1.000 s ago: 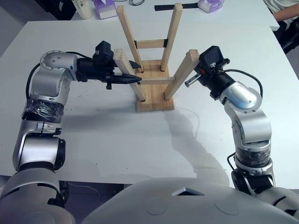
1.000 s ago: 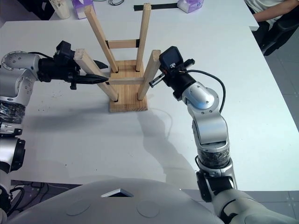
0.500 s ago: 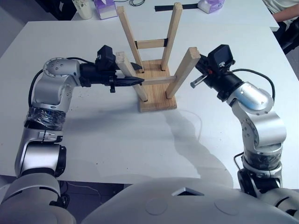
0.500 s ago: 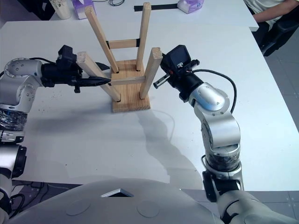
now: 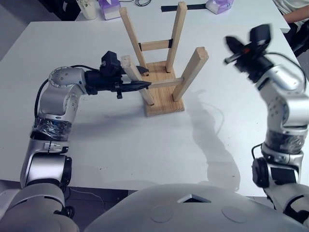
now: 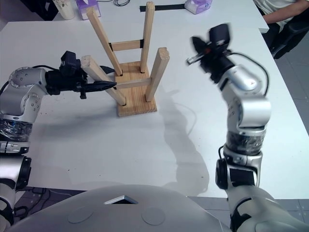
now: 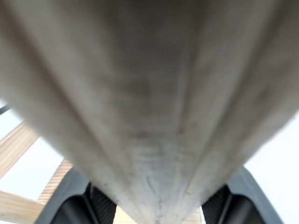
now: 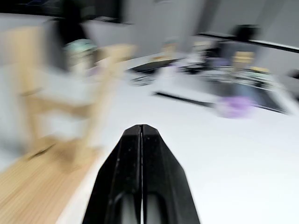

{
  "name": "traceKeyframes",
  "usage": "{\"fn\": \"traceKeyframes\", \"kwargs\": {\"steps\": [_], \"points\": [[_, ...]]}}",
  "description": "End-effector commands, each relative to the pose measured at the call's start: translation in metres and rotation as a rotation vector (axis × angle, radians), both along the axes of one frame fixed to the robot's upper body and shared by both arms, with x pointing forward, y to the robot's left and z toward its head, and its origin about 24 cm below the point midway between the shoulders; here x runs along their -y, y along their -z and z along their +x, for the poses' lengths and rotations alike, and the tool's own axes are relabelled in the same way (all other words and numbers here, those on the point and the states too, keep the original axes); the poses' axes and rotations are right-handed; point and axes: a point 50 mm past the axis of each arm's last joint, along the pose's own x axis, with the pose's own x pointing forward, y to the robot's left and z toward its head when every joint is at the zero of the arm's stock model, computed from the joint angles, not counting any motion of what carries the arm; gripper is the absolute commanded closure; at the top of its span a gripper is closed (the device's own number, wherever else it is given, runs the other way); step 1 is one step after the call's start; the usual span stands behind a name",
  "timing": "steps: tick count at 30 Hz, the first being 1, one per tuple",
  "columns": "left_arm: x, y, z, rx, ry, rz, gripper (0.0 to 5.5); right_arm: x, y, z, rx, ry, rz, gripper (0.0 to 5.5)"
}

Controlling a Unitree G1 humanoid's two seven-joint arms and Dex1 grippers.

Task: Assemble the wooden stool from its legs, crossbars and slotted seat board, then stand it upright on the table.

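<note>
- Stool (image 5: 164,77) lies upside down near the middle of the white tabletop (image 5: 120,140). Seat board (image 5: 166,105) is flat on the surface, w/ all four legs pointing up & splayed outward.
- The two far legs (image 5: 131,34) are joined by an upper crossbar (image 5: 155,46) w/ dark marks at both ends. A lower crossbar (image 5: 164,83) runs between the two near legs, closer to the board.
- My left gripper (image 5: 145,79) is on the stool's left side, forearm about level. Its jaws are clamped on the near-left leg (image 5: 147,96) roughly at mid-length, one dark finger on the side facing the head cam & the other behind the wood.
- Left wrist cam: that leg is pale wood right up against the lens, w/ dark fingers (image 7: 100,207) tight to it on either side.
- My right gripper (image 8: 141,130) is held high on the robot's right, well apart from the stool & above the tabletop. Its jaws are pressed together tip to tip w/ nothing between them.
- Near-right leg (image 5: 189,75) leans out toward the right arm's side, w/ no gripper on it.
- Far edge of the tabletop: two purple tissue packs (image 5: 108,7), w/ a black strip (image 5: 169,8) lying between them.
</note>
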Motion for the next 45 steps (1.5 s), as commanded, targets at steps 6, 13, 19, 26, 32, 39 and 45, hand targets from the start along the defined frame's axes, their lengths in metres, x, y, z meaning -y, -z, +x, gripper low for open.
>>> {"fn": "traceKeyframes", "kwargs": {"steps": [6,13,19,26,32,39,45], "points": [[0.003,-0.021,-0.012,-0.047,0.002,-0.084,2.66,-0.010,0.013,0.008,-0.011,-0.051,0.059,5.50],[-0.006,-0.028,-0.025,0.007,-0.114,-0.098,2.22,-0.010,0.025,0.001,-0.030,-0.052,0.056,5.50],[-0.064,-0.082,-0.056,0.198,-0.717,-0.547,2.22,0.010,0.055,-0.038,-0.077,0.161,0.057,5.50],[-0.033,-0.003,-0.119,-0.012,-1.308,-0.504,3.23,-0.038,0.057,-0.078,-0.040,0.126,-0.135,5.50],[-0.030,-0.007,-0.111,0.123,-1.453,-0.359,4.28,-0.082,0.034,-0.087,0.076,0.153,-0.111,5.50],[-0.047,-0.011,-0.080,0.324,-1.583,-0.192,5.46,-0.077,0.034,-0.093,0.110,0.376,-0.235,5.50],[-0.051,-0.011,-0.087,0.371,-1.692,-0.133,5.46,-0.076,0.032,-0.095,0.094,0.412,-0.310,5.50]]}}
